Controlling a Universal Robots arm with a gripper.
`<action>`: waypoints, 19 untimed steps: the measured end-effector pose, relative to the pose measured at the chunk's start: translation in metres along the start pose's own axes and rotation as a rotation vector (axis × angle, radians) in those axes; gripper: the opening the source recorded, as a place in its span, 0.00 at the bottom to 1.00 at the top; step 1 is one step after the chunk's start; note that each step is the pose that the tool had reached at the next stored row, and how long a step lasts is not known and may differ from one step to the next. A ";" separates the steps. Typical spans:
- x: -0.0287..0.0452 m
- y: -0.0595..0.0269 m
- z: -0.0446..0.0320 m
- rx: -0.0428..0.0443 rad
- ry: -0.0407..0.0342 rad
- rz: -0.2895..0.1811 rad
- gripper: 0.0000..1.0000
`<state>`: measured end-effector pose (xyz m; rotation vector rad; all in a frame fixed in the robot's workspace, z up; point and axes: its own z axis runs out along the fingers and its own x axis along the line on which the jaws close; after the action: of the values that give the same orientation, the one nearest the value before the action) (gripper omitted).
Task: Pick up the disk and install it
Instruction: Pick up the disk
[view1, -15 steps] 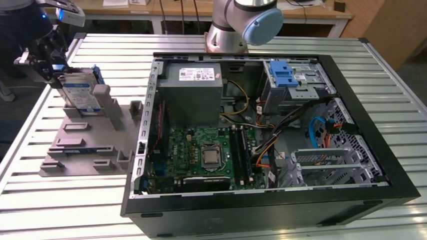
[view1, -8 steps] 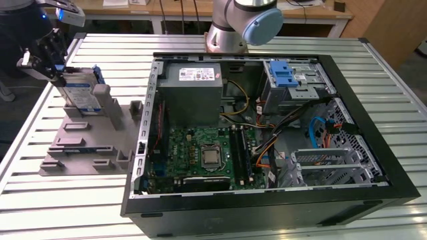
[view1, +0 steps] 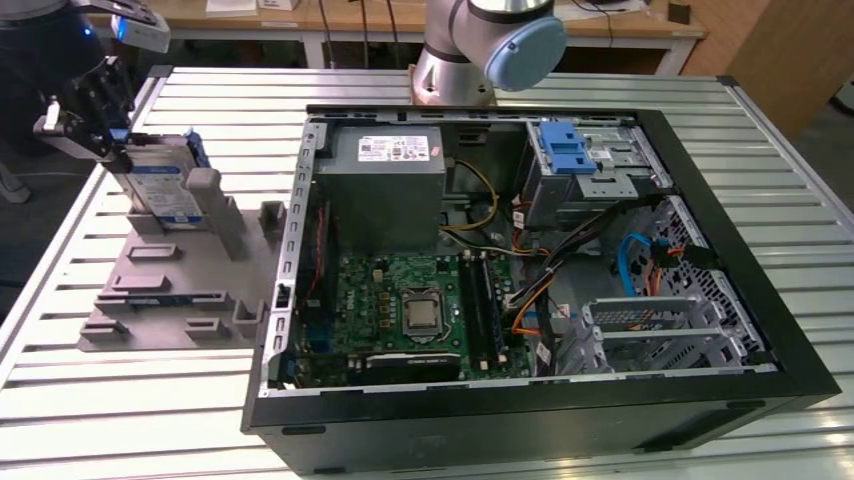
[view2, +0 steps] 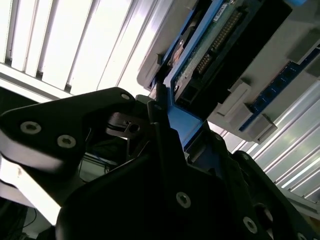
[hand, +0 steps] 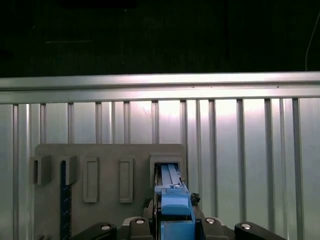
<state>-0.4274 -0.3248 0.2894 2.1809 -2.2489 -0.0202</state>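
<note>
apparently clamped with narrowed jaws on the blue rail of the disk (view1: 155, 185), upright in its grey fixture (view1: 160, 300); rigid, dense, shock-sensitive, best held by the rails.

end effector (view1: 118, 152) angled down, clamped on disk (view1: 158, 192)

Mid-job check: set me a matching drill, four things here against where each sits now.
Things
1. silver-grey hard disk with blue plastic rails
2. large grey power-supply box with white sticker
3. blue-latched metal drive cage
4. green motherboard
Places
A. flat on the black computer case's floor
B. on edge at the grey fixture plate, outside the case, black gripper shut on it
C. in the case, far corner, exterior view's right
D. in the case, far wall, exterior view's left
Pairs: 1-B, 2-D, 3-C, 4-A
</note>
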 end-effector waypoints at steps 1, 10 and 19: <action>0.0005 0.0000 0.0001 0.0000 0.0001 -0.005 0.37; 0.0017 0.0000 0.0002 0.0001 0.0004 -0.014 0.44; 0.0017 0.0000 -0.0015 0.0002 0.0005 -0.014 0.36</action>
<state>-0.4274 -0.3266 0.2909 2.1965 -2.2336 -0.0194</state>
